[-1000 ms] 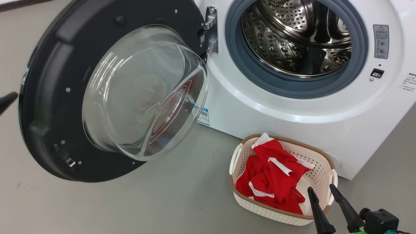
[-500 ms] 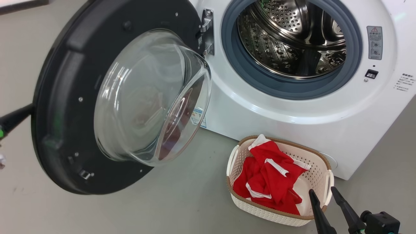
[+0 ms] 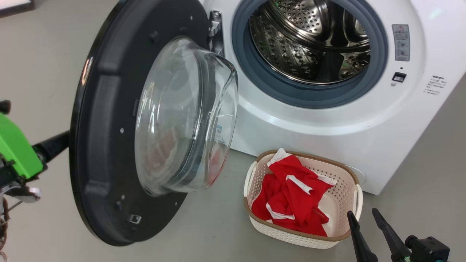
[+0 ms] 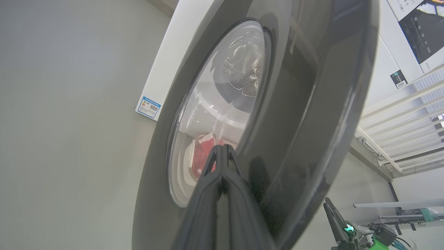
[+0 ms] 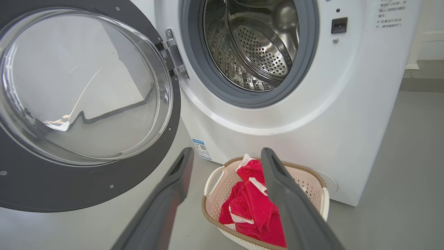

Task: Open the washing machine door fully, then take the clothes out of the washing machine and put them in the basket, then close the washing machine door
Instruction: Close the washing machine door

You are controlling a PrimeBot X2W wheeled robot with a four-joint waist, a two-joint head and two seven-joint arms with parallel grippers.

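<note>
Left end effector [image 4: 222,150], fingers together, meets the washing machine door [image 3: 98,163] outer face; right end effector [image 3: 362,214] stands spread near the basket [image 3: 284,233] rim.

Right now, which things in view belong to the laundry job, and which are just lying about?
Job: washing machine, washing machine door, clothes, basket, left gripper, right gripper.
Lying about: wall poster, white slats.
</note>
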